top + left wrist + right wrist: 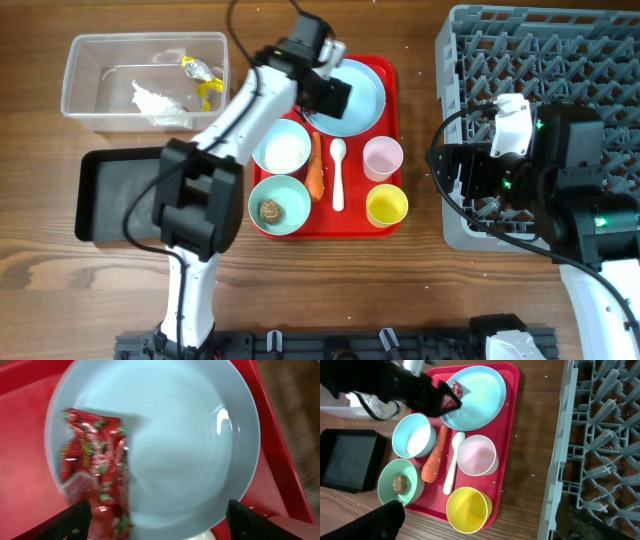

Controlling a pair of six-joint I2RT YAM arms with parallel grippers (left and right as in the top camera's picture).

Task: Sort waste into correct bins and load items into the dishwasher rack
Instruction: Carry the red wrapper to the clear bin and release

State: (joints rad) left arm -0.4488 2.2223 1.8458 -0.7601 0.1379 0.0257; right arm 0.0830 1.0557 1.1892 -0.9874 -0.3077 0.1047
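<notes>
Left wrist: red wrapper (95, 470) on plate (190, 435) (blurred), between spread left fingers (75, 520).

From overhead we look straight down on the desk (420, 290), from far enough to take in most of it, with its near edge at the bottom of the frame. Our left wrist camera sits toward the far edge, very close above the pale blue plate (190, 435) and facing down; the view is blurred. Our right wrist camera hangs higher toward the right edge, facing down and leftward over the red tray (507, 440) and the dishwasher rack (605, 435). We see the plate in all three views, and the tray and rack in both wider ones.
</notes>
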